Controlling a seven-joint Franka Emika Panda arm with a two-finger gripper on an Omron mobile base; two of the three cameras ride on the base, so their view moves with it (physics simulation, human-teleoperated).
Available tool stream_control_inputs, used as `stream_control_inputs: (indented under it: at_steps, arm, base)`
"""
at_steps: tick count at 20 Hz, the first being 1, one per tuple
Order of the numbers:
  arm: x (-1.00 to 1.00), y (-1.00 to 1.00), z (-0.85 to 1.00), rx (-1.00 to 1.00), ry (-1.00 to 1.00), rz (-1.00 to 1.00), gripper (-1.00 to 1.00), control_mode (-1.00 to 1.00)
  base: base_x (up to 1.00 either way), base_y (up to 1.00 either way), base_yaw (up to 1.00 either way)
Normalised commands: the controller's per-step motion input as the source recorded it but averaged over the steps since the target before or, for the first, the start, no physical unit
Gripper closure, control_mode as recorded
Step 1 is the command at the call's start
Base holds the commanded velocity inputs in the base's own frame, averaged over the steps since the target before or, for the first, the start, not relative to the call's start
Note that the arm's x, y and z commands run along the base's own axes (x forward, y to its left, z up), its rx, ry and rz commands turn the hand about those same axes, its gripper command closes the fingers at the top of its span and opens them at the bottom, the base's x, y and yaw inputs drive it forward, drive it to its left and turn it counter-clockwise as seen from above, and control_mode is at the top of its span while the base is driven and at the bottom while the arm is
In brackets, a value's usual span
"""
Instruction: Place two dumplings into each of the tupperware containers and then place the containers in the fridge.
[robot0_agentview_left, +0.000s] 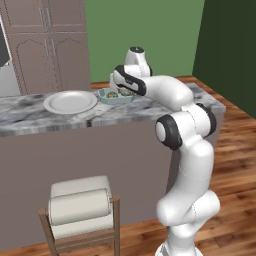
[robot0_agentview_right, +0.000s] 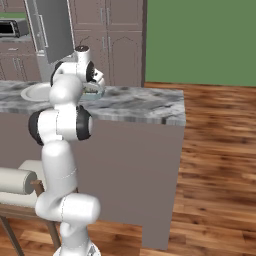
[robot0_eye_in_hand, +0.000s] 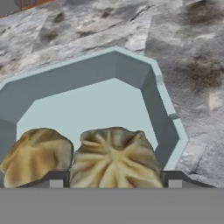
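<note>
Dumplings (robot0_eye_in_hand: 114, 155), two side by side inside a teal tupperware container (robot0_eye_in_hand: 148, 83) on the marble tabletop (robot0_eye_in_hand: 192, 57), sit with one between the tool's (robot0_eye_in_hand: 114, 181) spread fingertips (robot0_eye_in_hand: 174, 179).

The arm (robot0_agentview_left: 180, 125) folds forward, gripper (robot0_eye_in_hand: 114, 183) low, jaws parted (fingertips well apart).

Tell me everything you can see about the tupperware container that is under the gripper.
The tupperware container is a shallow pale teal-blue tub with angled corners and a flared rim, plastic by its look. It sits flat and uncovered on the grey marbled counter, to the right of the round white plate in the left base view. Two tan pleated dumplings lie side by side on its floor. The gripper stands open around one dumpling.
</note>
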Motion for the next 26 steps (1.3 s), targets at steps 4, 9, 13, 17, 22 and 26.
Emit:
stream_control_inputs:
  at_steps: [4,9,13,17,22,26]
  arm:
    - [0.33,0.0,0.0,0.0,0.0,0.0,1.0,-1.0]
    - [0.26,0.0,-0.01,0.0,0.0,0.0,1.0,-1.0]
    - [0.2,0.14,0.0,0.0,0.0,0.0,1.0,-1.0]
    - [0.17,0.1,-0.08,0.0,0.02,0.0,1.0,-1.0]
    - [0.18,0.05,-0.15,0.0,0.03,0.0,-1.0,-1.0]
    - [0.19,0.01,-0.02,0.0,0.0,0.0,-1.0,-1.0]
  base:
    - [0.0,0.0,0.0]
    - [0.0,0.0,0.0]
    - [0.0,0.0,0.0]
    - [0.0,0.0,0.0]
    - [0.0,0.0,0.0]
    - [0.0,0.0,0.0]
